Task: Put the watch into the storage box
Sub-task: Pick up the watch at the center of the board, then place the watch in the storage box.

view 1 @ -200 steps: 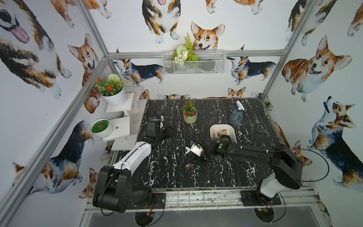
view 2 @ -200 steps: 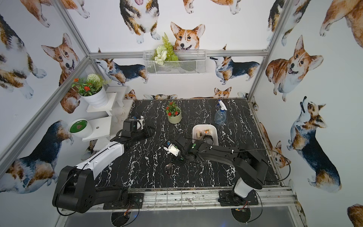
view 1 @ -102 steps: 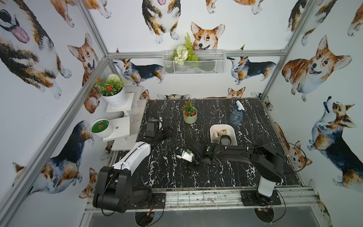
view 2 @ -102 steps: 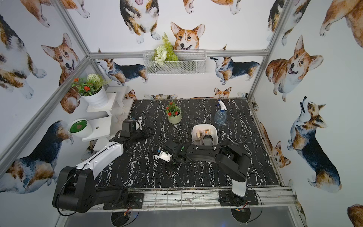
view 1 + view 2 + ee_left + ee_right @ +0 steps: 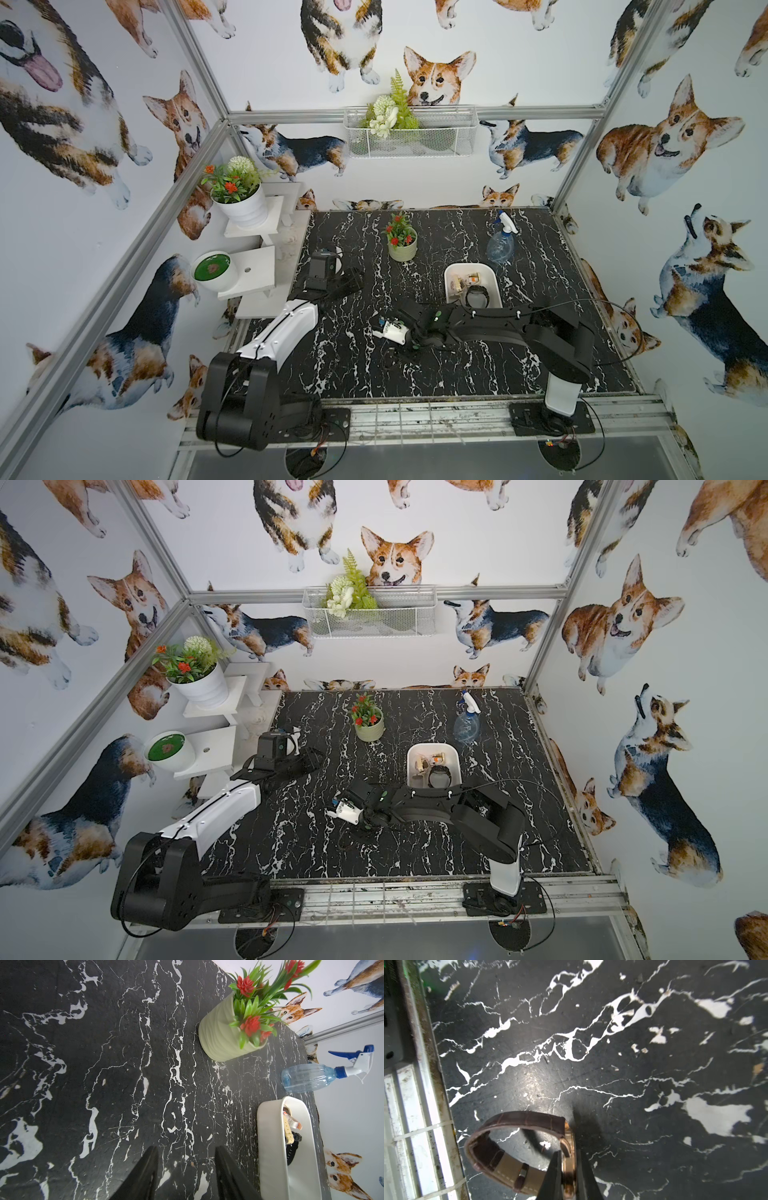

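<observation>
While edgewise, watch point(image 5: 508, 1165) within end effector point(image 5: 569, 1159).

You've got a black, white-veined marble-look tabletop point(image 5: 654, 1076): matt, scuffed, with pale chips in the finish. Brown-strapped watch point(image 5: 529, 1124): croc-embossed leather outside, smooth tan lining, polished rose-gold metal case. Shallow white plastic storage box point(image 5: 270, 1147), right of centre: smooth, satin sheen. Clear plastic spray bottle point(image 5: 307, 1078) beyond it: glossy. Pale green ribbed pot point(image 5: 220, 1036): matt. Metal rail point(image 5: 427, 1095) along the near edge: dull, grimy, worn.
</observation>
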`<state>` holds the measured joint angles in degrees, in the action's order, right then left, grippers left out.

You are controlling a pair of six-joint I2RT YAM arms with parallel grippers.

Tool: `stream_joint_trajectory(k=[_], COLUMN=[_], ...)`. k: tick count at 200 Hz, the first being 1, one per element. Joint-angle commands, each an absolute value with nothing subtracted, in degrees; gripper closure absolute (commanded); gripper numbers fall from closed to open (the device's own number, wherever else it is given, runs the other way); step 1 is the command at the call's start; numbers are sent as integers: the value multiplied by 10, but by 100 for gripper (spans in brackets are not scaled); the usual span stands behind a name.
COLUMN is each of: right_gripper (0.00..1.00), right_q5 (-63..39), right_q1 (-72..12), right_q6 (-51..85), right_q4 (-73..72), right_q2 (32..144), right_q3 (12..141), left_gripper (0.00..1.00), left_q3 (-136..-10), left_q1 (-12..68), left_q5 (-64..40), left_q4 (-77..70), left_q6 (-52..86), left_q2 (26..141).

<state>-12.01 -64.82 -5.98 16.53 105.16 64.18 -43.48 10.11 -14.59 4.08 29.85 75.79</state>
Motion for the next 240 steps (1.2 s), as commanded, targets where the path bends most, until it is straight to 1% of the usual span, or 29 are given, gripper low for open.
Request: stream_joint_trajectory(k=[1, 29, 52, 73, 104, 119, 140, 184, 212, 240], right_gripper=[95, 100, 100, 100, 100, 100, 100, 100, 100, 100], right_q5=[-123, -144, -134, -62, 73, 114, 145, 145, 138, 130], right_q1=[-642, -593, -538, -501, -477, -456, -421, -354, -351, -350], right_q6=[-47, 16, 78, 119, 149, 175, 218, 289, 310, 324], right_q4=[138, 73, 29, 27, 70, 102, 145, 208, 228, 234], right_q2=[1031, 979, 927, 873, 799, 767, 720, 664, 659, 681], right_q3=[635, 592, 550, 521, 490, 476, 450, 404, 392, 385], left_gripper=[50, 50, 50, 50, 50, 50, 50, 50, 50, 50], left_q3=[-438, -432, -432, -432, -461, -470, -475, -483, -483, -481], left_q1=[101, 103, 115, 141, 207, 228, 248, 275, 279, 280], left_q5=[-162, -208, -243, -278, -287, -301, -320, -335, -336, -330], left_q4=[29, 1, -25, -55, -52, -63, -88, -109, -112, -113], left_q6=[291, 282, 274, 266, 220, 216, 219, 216, 216, 215], left_q2=[755, 751, 752, 758, 778, 793, 812, 837, 840, 835])
